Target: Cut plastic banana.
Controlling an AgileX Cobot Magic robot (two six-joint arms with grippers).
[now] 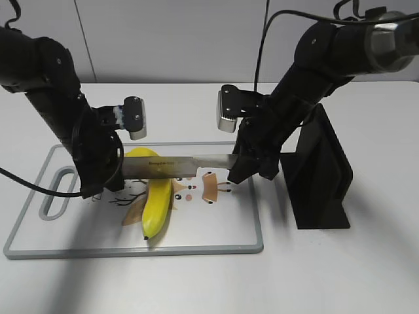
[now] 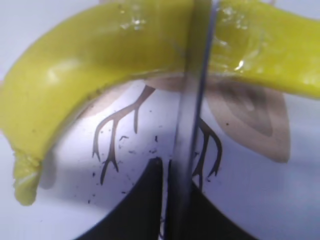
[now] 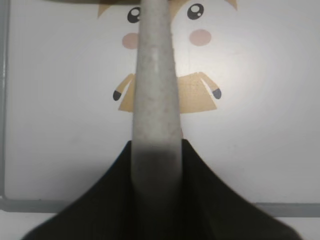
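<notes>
The plastic banana [image 1: 157, 206] lies on the white cutting board [image 1: 216, 235], whole-looking, glossy yellow and curved. A knife [image 1: 177, 165] lies level across its upper part. My right gripper [image 1: 243, 171] is shut on the knife's pale handle [image 3: 155, 90]. My left gripper [image 1: 105, 180] is shut on the blade's far end. In the left wrist view the thin blade [image 2: 192, 115] runs from between my left gripper's fingers [image 2: 175, 200] across the banana [image 2: 90, 65]. I cannot tell whether the blade has entered the banana.
The board has a grey rim, a handle slot [image 1: 57, 193] at its left end and a cartoon print [image 3: 165, 95]. A black knife stand [image 1: 321, 176] stands on the table right of the board, close behind my right arm.
</notes>
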